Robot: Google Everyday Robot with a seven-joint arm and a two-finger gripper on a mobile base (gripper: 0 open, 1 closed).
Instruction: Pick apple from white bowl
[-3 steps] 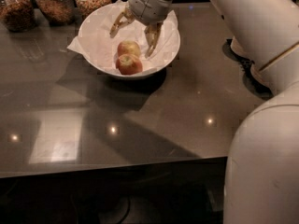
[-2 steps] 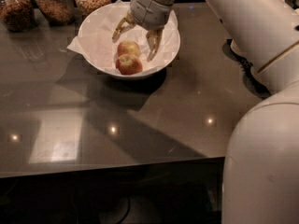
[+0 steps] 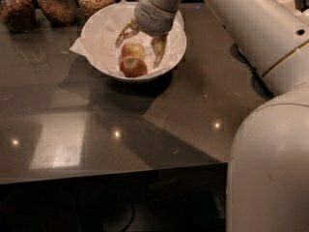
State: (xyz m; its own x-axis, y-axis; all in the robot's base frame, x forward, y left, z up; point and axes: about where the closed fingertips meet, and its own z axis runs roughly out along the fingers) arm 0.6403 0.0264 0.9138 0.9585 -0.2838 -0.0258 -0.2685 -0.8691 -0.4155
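My end effector (image 3: 141, 42) hangs spread wide inside the white bowl (image 3: 170, 62), grasping nothing; the apple (image 3: 133, 67) is not yet lifted.

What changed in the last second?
The gripper has come down a little further into the white bowl, toward the apples, with its fingers open either side of them. It has not taken hold of anything. The red apple, the paler apple, the bowl and the jars stayed where they were.
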